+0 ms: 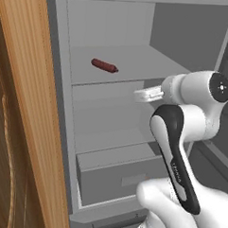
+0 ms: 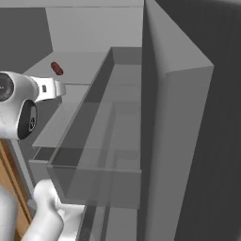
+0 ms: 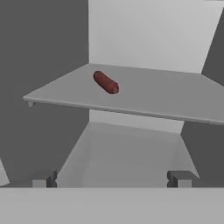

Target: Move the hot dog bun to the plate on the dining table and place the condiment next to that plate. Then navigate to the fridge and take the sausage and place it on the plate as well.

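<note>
The fridge stands open in front of me. The sausage, a small dark red-brown cylinder, lies alone on the upper grey shelf, towards its left and back. In the hand view the sausage is ahead of and above my gripper, which sits below shelf level and well short of it. The gripper is open, its fingertips wide apart with nothing between them. From the right base view the sausage lies beyond my white hand. The plate, dining table, hot dog bun and condiment are out of view.
A wooden cabinet side borders the fridge on the left. The open fridge door with its clear bin stands close on the right. Below the sausage's shelf are a lower shelf and a grey drawer.
</note>
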You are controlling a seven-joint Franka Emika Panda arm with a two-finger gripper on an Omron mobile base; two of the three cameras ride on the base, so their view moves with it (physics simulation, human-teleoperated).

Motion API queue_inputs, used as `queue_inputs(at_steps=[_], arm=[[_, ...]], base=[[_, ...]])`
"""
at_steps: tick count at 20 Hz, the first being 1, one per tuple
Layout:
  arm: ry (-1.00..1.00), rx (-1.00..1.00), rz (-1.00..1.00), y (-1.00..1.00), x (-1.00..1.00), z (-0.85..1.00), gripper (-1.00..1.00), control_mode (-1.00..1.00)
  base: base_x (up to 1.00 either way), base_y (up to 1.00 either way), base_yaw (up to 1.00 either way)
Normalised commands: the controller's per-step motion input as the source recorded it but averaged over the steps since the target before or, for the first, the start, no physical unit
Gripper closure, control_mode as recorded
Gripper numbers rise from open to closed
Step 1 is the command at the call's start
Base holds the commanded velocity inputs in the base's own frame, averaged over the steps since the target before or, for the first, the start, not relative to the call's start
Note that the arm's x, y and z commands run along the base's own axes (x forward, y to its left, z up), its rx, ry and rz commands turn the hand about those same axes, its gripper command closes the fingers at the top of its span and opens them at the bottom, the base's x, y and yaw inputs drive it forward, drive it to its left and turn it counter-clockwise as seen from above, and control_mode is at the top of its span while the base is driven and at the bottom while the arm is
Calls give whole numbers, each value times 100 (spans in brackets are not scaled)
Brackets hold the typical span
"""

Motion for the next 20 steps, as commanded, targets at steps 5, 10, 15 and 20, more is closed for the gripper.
queue_inputs(at_steps=[5, 10, 15, 20], arm=[[0, 0, 4, 29, 63, 44, -100, -100], [0, 0, 3, 26, 56, 40, -100, -100], [1, 0, 2, 15, 79, -1, -100, -100], [0, 0, 3, 8, 69, -31, -100, -100]], base=[[0, 0, 0], [0, 0, 0], [0, 0, 0], [0, 0, 0]])
